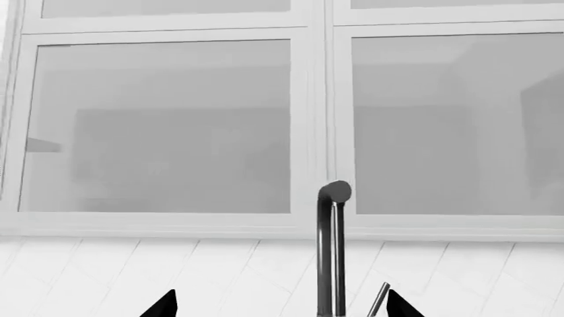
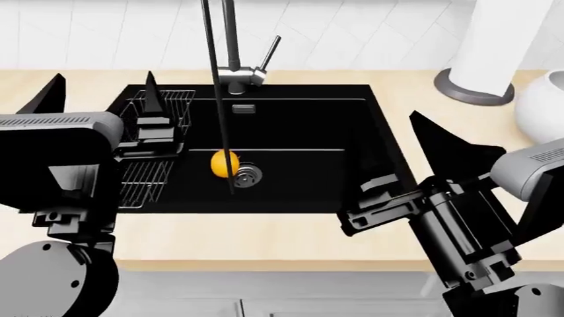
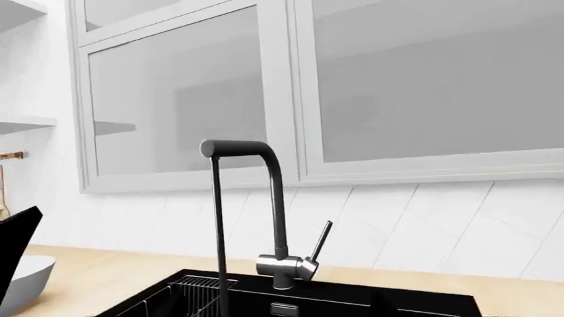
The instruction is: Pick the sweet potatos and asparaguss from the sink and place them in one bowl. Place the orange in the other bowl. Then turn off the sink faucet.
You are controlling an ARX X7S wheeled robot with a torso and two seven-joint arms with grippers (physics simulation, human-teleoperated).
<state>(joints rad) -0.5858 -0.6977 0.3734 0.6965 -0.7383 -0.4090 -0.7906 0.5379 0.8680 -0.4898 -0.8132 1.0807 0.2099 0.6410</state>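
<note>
Pale wooden counter [image 2: 291, 238] rings a black sink [image 2: 352, 165], with white tiled wall behind and frosted window panes [image 1: 163, 125] above it in both wrist views.

Left tool [image 2: 97, 89] sits over the sink's left edge, its two dark fingers spread wide with nothing between them; one finger [image 2: 152, 89] points up over the wire rack [image 2: 150, 178], the other stands over the counter just left of the sink. In the left wrist view the finger tips frame the faucet's stem, apart from it.

Right tool [image 2: 432, 142] hangs at the sink's right rim. Only one pointed finger shows clearly in the head view, so I cannot tell how its jaws stand; a dark wedge at the edge of the right wrist view may be the other finger.

Outward from there: the orange [image 2: 222, 164] lies on the sink floor, touching or just beside the steel drain [image 2: 246, 174], right of the rack. A thin dark stream falls from the faucet [image 2: 231, 39] past the orange. The faucet stands at the sink's back rim, its slim lever [image 2: 269, 51] angled up and to the right. Most of the basin right of the drain is bare black floor.

At the far right of the counter a white bowl [image 2: 545, 105] is cut by the frame, near a tall white roll [image 2: 493, 39] on a grey base.
</note>
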